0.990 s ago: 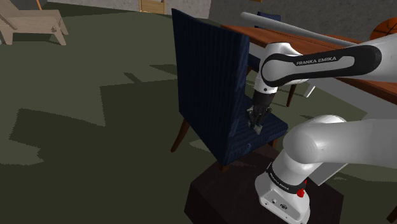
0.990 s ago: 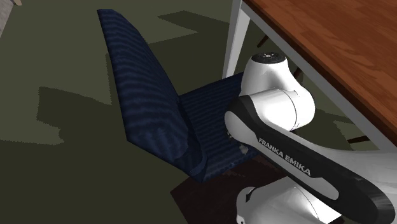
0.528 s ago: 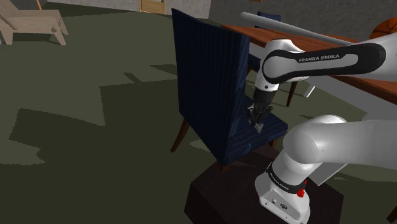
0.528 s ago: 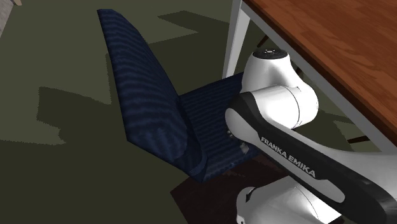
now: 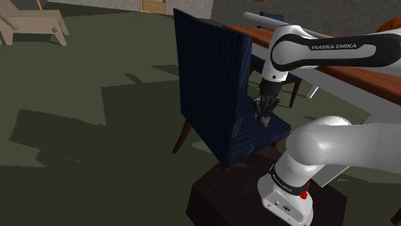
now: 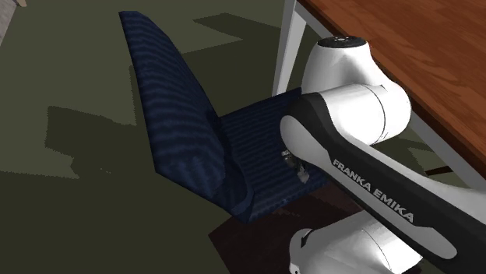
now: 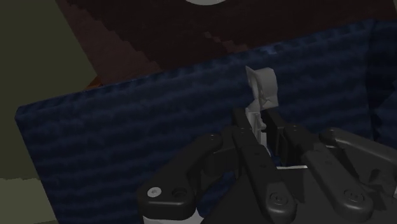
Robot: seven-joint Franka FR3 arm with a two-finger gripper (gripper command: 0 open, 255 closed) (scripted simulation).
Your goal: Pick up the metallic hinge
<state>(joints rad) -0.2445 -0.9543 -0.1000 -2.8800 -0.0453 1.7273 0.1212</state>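
The black gripper [image 7: 257, 122] is pictured clamped on the hinge [image 7: 261, 89] (drawn plain and pale grey). The hinge is clasped between the two fingers [image 7: 243, 130] and juts out past their tips. Beyond the fingertips, the ribbed dark-blue seat of a chair [image 5: 212, 83] is spread out behind the hinge. Whether the hinge's far end touches the fabric cannot be told. In the shoulder view the fingers are pointed down at the seat, close in front of the tall chair back. A wooden table [image 6: 405, 62] on a pale leg is seen behind the arm. The dark stand [image 5: 222, 192] is seen beyond the seat's edge from the fingers.
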